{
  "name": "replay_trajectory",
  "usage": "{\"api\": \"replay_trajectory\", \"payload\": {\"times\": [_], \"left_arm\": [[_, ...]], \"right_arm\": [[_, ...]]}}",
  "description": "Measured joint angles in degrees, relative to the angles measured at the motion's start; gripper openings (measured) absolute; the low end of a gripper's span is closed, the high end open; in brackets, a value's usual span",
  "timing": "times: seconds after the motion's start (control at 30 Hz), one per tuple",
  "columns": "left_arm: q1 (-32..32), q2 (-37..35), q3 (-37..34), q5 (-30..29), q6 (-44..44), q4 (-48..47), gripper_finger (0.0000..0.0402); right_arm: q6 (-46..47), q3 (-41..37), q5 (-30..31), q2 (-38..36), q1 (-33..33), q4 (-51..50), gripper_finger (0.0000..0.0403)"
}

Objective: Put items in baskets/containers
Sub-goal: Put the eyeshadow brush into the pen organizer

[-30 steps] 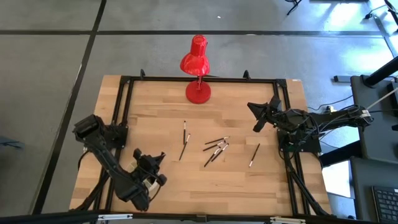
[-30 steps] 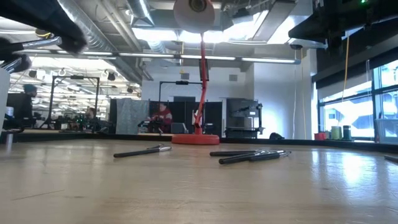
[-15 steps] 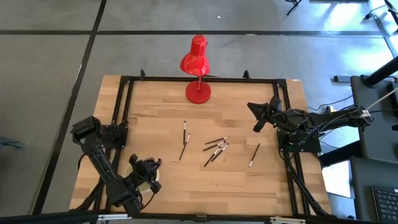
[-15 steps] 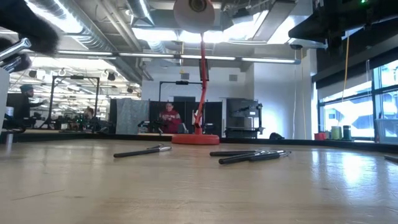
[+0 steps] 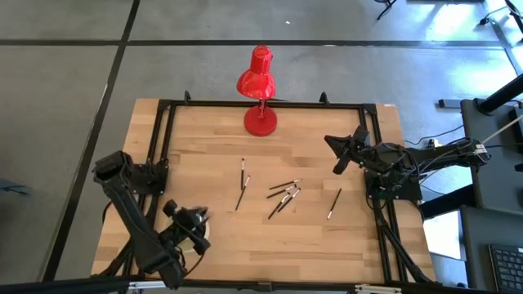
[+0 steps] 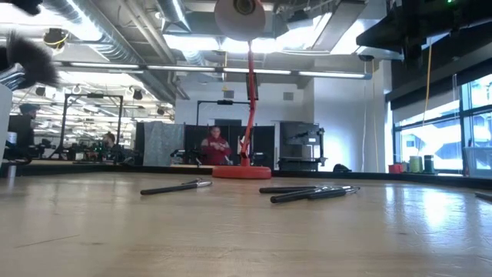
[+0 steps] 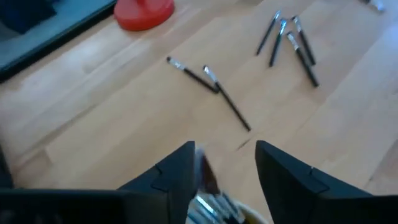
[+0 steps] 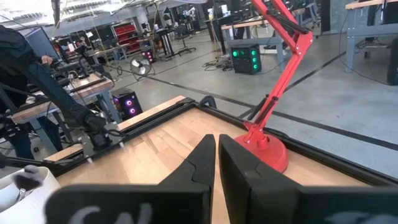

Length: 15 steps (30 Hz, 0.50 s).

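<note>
Left gripper (image 5: 189,222) spread above cream dish (image 5: 206,233) near table's front-left, brushes (image 7: 214,208) beneath; right gripper (image 5: 337,155) pressed together at right edge; loose brushes (image 5: 282,196) mid-table

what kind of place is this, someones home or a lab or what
Most likely a robotics lab or workshop, not a home. Beyond the wooden table the low view shows exposed ceiling ducts, more equipment benches and a person at a workstation; the high view shows a wide concrete floor.

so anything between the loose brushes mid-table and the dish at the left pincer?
Nothing visible. Bare wood lies between the brushes and the dish under the left pincer. The red lamp stands at the far edge, off that path.
</note>
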Motion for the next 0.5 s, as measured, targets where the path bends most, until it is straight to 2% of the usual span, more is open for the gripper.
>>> {"api": "replay_trajectory", "payload": {"times": [0.17,0.27,0.3,0.4,0.5], "left_arm": [[2.71,-0.09,1.7,-3.62,4.72,0.27,0.0175],[7.28,-0.09,1.63,-7.1,4.98,0.27,0.0174],[9.51,-0.09,1.63,-5.73,5.84,0.28,0.0173],[17.47,0.49,1.59,3.86,10.78,0.53,0.0169],[25.9,0.99,1.52,7.67,14.46,1.87,0.0167]], "right_arm": [[-0.28,0.0,0.02,0.0,0.0,0.75,0.0023],[-0.3,0.0,0.02,0.0,0.0,1.56,0.0023],[-0.28,0.0,0.02,0.0,0.0,1.92,0.0023],[-0.03,0.0,0.03,0.0,0.0,2.66,0.0023],[-0.04,0.0,0.07,0.0,0.0,3.7,0.0023]]}}
